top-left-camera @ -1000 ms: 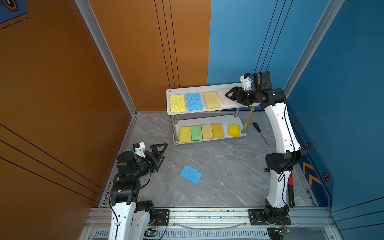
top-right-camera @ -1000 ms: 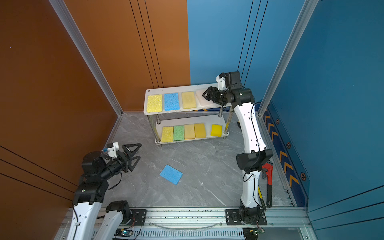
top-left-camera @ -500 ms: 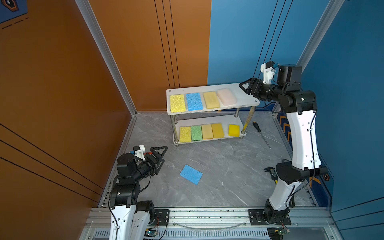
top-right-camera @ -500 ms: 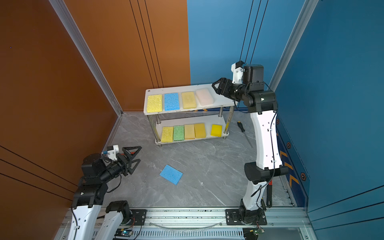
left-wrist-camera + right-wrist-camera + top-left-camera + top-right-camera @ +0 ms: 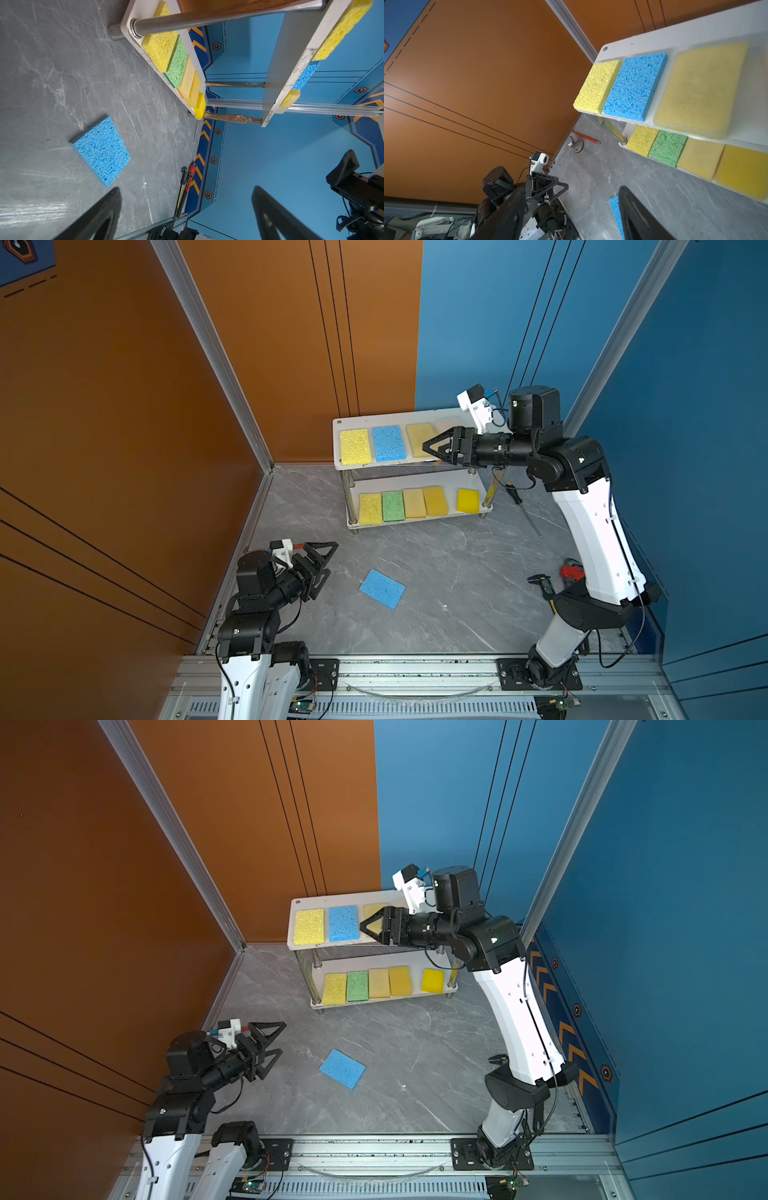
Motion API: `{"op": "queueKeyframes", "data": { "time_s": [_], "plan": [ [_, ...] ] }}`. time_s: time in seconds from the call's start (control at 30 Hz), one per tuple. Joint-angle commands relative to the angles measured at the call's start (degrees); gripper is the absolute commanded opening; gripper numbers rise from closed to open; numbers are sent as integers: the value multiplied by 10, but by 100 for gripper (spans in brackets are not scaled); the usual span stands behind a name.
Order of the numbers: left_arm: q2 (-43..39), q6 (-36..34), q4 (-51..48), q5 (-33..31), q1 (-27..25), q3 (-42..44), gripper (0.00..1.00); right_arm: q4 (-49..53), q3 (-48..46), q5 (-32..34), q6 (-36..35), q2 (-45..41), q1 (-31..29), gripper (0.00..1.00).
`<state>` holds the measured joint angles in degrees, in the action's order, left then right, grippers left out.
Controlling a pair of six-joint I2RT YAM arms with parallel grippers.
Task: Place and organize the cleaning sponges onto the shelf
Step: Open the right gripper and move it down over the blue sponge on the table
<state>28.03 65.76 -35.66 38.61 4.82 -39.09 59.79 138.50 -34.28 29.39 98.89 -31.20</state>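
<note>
The shelf [image 5: 338,425] stands at the back of the floor. Its top board carries a yellow [image 5: 355,446], a blue [image 5: 388,443] and a tan-yellow sponge [image 5: 417,435], plus a whitish-pink one [image 5: 448,424] partly hidden behind my right arm. The lower board holds yellow [image 5: 370,509], green [image 5: 393,506], pale tan [image 5: 414,503] and two more yellow sponges [image 5: 435,501] [image 5: 468,500]. A blue sponge [image 5: 382,589] [image 5: 100,150] lies flat on the floor. My right gripper [image 5: 428,446] [image 5: 569,193] hangs open and empty above the top board's front edge. My left gripper [image 5: 332,559] [image 5: 187,190] is open, left of the floor sponge.
A screwdriver [image 5: 517,499] lies on the floor right of the shelf. A caliper [image 5: 544,587] and a red-handled tool [image 5: 569,572] lie by the right arm's elbow. A red rod and a small round base [image 5: 577,143] sit by the orange wall.
My right gripper left the whitish-pink sponge on the top board's right end, lifted away, then swung left across the shelf front. The left gripper drew back slightly and stayed open.
</note>
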Motion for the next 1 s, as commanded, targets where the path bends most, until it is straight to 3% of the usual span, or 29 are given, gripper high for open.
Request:
{"op": "queueKeyframes", "data": {
  "time_s": [0.0,0.27,0.47,0.7,0.97],
  "plan": [
    [-2,-21,-20,-5,-6,-1,98,2,-48,15,-9,-30,-46,73],
    [-4,-27,-27,-6,-12,8,98,1,-184,80,-27,-66,-151,74],
    [4,-33,-27,-11,-17,18,98,-44,-351,103,-19,-98,-198,77],
    [10,-33,-28,-12,-21,37,98,-162,-578,92,47,-127,-207,80],
    [17,-33,-28,-6,-25,62,98,-198,-646,105,70,-68,-204,86]
  ]
}}
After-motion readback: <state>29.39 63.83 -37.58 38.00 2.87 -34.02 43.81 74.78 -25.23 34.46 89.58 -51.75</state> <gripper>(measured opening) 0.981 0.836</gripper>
